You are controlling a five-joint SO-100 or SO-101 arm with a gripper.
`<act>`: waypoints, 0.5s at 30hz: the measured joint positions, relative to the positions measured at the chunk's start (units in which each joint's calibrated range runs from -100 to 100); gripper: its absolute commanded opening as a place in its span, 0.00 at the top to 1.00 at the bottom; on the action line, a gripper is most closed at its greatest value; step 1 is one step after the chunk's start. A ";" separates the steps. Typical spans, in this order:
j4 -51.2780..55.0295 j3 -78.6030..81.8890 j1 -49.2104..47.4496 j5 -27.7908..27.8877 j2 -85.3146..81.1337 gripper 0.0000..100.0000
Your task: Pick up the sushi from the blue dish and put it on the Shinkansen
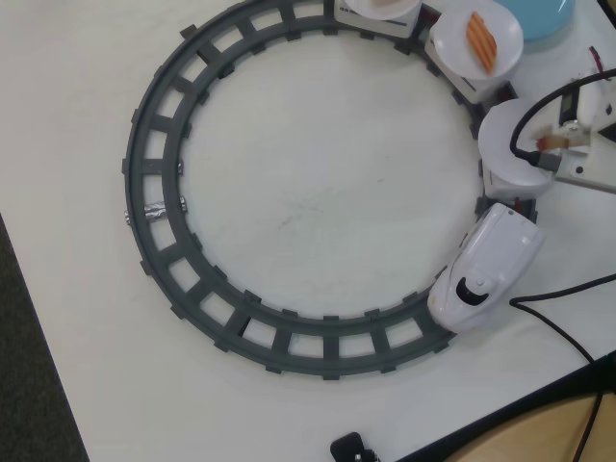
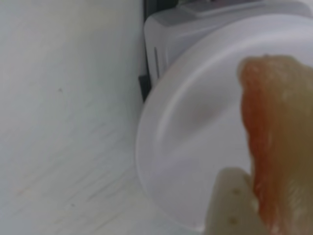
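The sushi point(image 2: 279, 142), pale pink with a red edge, fills the right of the wrist view, held against a pale fingertip point(image 2: 231, 205). My gripper point(image 2: 261, 210) is shut on it just above a round white plate point(image 2: 190, 137). In the overhead view the gripper point(image 1: 556, 141) reaches in from the right with the sushi point(image 1: 549, 142) over the plate point(image 1: 508, 144) of the first car behind the Shinkansen point(image 1: 486, 268) nose. I cannot tell whether the sushi touches the plate. The blue dish point(image 1: 539, 17) sits at the top right, partly cut off.
A dark grey ring of track point(image 1: 159, 192) covers most of the white table. The second car's plate holds an orange striped piece point(image 1: 481, 40). Black cables point(image 1: 563, 327) run near the train's nose. The table edge point(image 1: 500, 419) crosses the lower right corner.
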 measured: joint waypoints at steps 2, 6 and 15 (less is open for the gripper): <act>-0.79 0.00 0.24 0.00 2.27 0.98; -1.05 0.09 -1.50 0.00 5.14 0.98; -1.14 0.09 -5.91 -0.26 6.23 0.95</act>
